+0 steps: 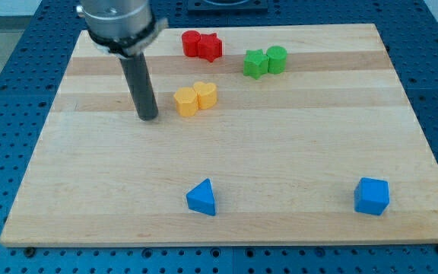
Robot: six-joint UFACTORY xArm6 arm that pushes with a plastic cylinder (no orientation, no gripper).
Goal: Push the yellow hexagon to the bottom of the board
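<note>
The yellow hexagon (186, 101) lies on the wooden board (280, 160) a little above its middle, toward the view's left. A second yellow block (206, 94) touches its right side. My tip (148, 118) rests on the board to the left of the yellow hexagon and slightly lower, a short gap apart from it. The dark rod rises from the tip to the arm's grey body at the view's top left.
Two red blocks (202, 45) sit together near the board's top edge. Two green blocks (265, 61) sit together to their right. A blue triangular block (202, 198) lies near the bottom centre. A blue cube-like block (372, 196) lies at the bottom right.
</note>
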